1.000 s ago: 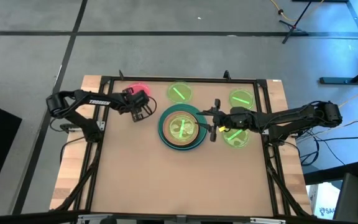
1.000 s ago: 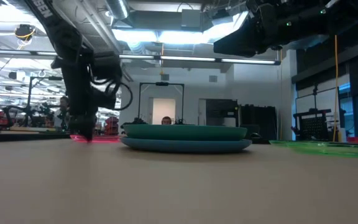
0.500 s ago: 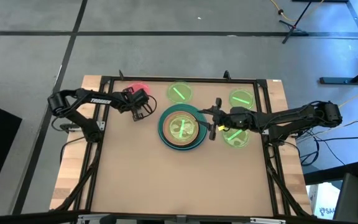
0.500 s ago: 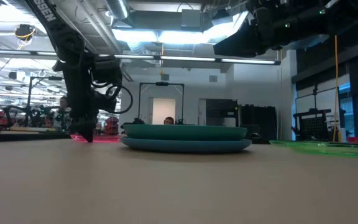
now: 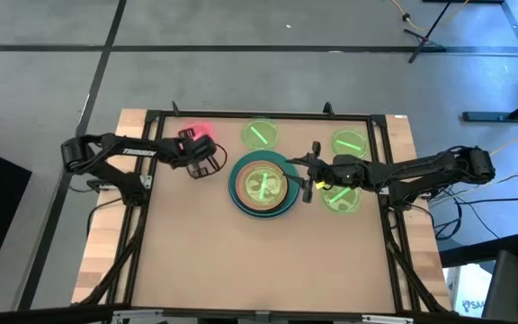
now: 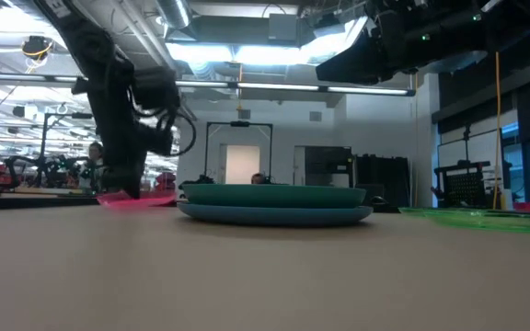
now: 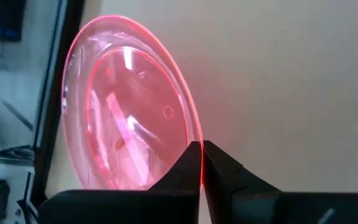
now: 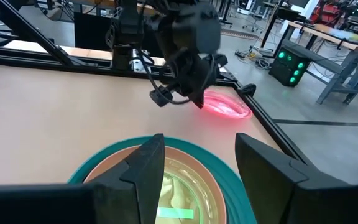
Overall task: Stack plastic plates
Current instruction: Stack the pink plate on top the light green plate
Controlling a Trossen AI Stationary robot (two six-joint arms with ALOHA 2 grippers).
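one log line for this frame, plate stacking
left gripper: shut on pink plate rim | right gripper: open over stack | green plates: one stacked, three loose

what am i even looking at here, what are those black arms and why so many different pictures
These are two robot arms at a table, filmed by four cameras at once: one overhead, one at tabletop height, and one on each wrist. The job is stacking plastic plates. In the middle is a stack: a teal plate on a blue one, with a peach and a green one inside. Three green plates lie loose. The left gripper is shut on the rim of a translucent pink plate, lifting one edge. The right gripper hangs open above the stack.
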